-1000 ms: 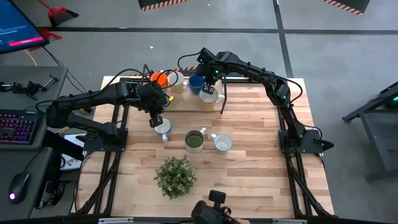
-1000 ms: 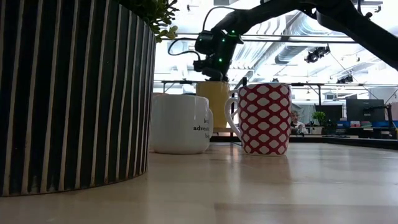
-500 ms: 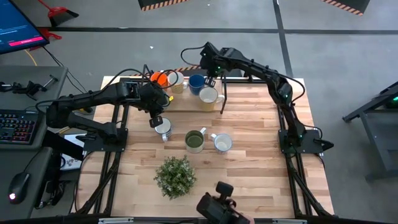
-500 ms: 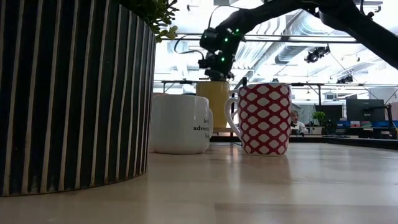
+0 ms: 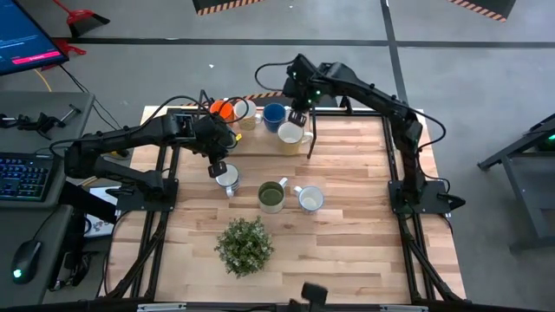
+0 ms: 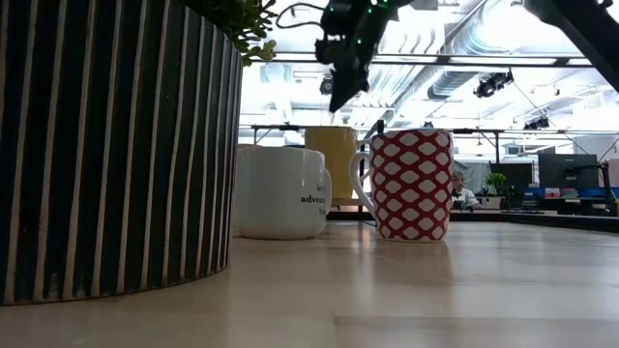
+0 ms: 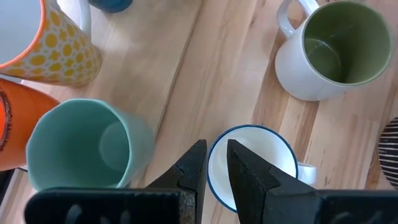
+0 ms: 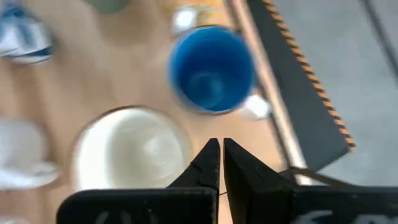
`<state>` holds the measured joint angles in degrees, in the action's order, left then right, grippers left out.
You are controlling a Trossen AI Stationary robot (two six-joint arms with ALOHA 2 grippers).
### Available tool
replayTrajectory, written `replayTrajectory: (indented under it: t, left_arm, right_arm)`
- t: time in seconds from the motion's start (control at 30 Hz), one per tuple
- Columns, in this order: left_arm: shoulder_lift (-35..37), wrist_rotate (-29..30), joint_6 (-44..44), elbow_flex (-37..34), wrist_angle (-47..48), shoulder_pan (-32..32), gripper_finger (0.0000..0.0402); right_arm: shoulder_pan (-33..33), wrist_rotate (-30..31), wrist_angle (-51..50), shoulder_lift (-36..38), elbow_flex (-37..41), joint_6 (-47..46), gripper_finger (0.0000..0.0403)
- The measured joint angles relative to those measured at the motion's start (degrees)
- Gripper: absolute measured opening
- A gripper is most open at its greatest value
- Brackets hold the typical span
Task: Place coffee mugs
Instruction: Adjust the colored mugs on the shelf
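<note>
Taking the potted plant (image 5: 244, 245) at the near edge of the wooden table (image 5: 347, 217) as landmark, left to right.

Up and left of the plant: left gripper (image 5: 221, 170) poised over the blue-rimmed white mug (image 5: 228, 179), fingers (image 7: 189, 168) narrowly parted well above its rim, not touching it. Mug upright on the table, mouth up, straight below the gripper; handle pointing toward the near edge of the table. Nearest arm for this mug by far.

Just beyond the plant: olive-green mug (image 5: 271, 196), then a white mug (image 5: 310, 200) to its right, both upright, apart.

Far beyond the plant, along the back edge: orange mug (image 5: 222, 110), another pale mug beside it, blue mug (image 5: 274, 115), cream mug (image 5: 290, 134). Right gripper (image 5: 297, 117) raised above blue and cream mugs, fingers pressed together, empty.

Plank surface level, bare toward the right side. Grey floor around; monitor and keyboard off to the left.
</note>
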<state>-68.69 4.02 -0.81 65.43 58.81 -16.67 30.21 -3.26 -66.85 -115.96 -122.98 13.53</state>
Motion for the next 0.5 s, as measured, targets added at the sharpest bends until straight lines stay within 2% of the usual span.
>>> replayTrajectory:
  t: [0.17, 0.5]
  left_arm:
    - [0.0, 1.2, -0.4, 0.0, 0.0, 0.0, 0.0053]
    - [0.0, 1.3, -1.3, 0.0, 0.0, 0.0, 0.0053]
  right_arm:
    - [-4.6, -1.6, -3.4, 0.2, 0.0, -0.8, 0.0000]
    - [-12.0, -1.5, -3.2, -0.1, 0.0, -2.7, 0.0000]
